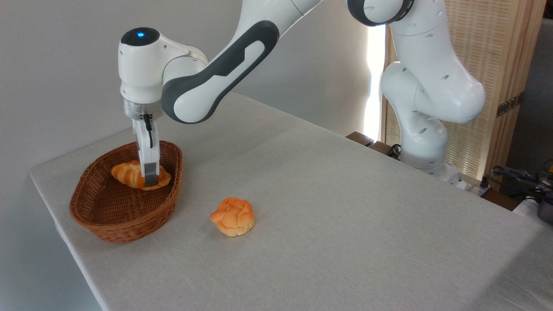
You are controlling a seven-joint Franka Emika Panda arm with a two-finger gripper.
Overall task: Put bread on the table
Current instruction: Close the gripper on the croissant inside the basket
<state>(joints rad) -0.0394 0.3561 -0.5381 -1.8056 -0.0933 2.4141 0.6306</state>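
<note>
Pincer (150, 178) down in the basket (103, 216) near the table's (345, 207) left corner, astride the bread's (129, 173) right half, long axis left-right; grip unclear, only one finger visible.

bread (129, 174): 1; bun (233, 222): 1; basket (125, 218): 1; table (345, 224): 1; robot arm (216, 77): 1

The arm (216, 73) is glossy white with rounded casings and dark grey inlays — a long angular one above the gripper (150, 177). A blue light glows on the black cap directly above it. A thin black cable runs down to the gripper's grey-tipped white fingers (150, 175).
</note>
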